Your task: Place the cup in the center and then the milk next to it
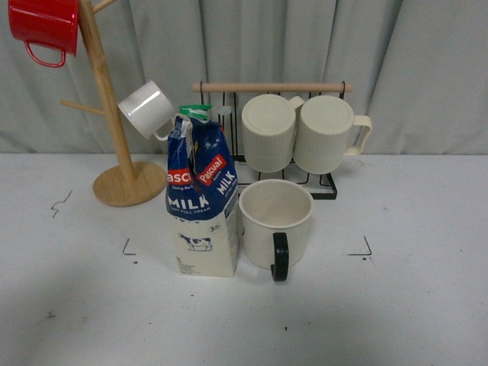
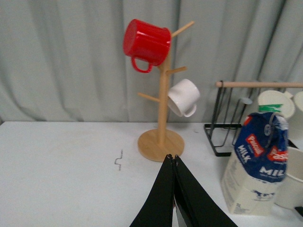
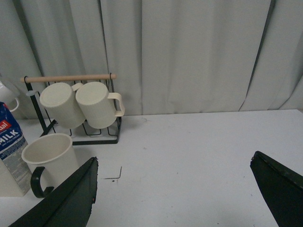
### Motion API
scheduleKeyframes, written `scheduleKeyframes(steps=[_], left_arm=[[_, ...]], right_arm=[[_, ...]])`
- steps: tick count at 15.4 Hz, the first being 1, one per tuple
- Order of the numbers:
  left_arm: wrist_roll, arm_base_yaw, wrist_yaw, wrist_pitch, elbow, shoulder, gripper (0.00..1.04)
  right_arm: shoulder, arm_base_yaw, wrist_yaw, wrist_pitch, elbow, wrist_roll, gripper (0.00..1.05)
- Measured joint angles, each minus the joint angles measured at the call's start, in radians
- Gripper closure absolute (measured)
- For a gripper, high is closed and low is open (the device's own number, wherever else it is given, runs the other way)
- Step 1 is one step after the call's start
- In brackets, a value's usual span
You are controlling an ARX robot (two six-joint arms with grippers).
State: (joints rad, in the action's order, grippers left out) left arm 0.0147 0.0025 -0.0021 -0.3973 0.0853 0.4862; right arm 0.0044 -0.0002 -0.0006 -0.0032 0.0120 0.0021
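Both steps are looking done. The cup (image 1: 275, 220) is standing upright between the floor marks at the middle of the table (image 1: 412, 305), and the milk (image 1: 201, 200) is sitting just beside it, nearly touching, on the robot's left. Neither claw is holding anything.

The left claw (image 2: 173, 158) is showing its fingers pressed together, with the milk ahead of it and off to the right, and the mug tree (image 2: 162, 101) straight ahead. The right claw (image 3: 177, 177) is spreading wide, with the cup ahead and to its left.

The cup is looking smooth, glazed and wide-mouthed, with a black loop handle. The milk is a printed card carton, gable-topped, slightly creased near its green cap.
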Motion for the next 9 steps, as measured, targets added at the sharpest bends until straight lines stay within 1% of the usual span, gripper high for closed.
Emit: scheduleKeyframes(steps=[8, 9], left_arm=[[0.0, -0.005, 0.002, 0.099, -0.046, -0.151, 1.03], [0.0, -0.005, 0.002, 0.07, -0.075, -0.167, 1.03]], right_arm=[[0.0, 0.0, 0.0, 0.0, 0.0, 0.0, 0.06], [0.0, 0.0, 0.0, 0.0, 0.0, 0.0, 0.06]])
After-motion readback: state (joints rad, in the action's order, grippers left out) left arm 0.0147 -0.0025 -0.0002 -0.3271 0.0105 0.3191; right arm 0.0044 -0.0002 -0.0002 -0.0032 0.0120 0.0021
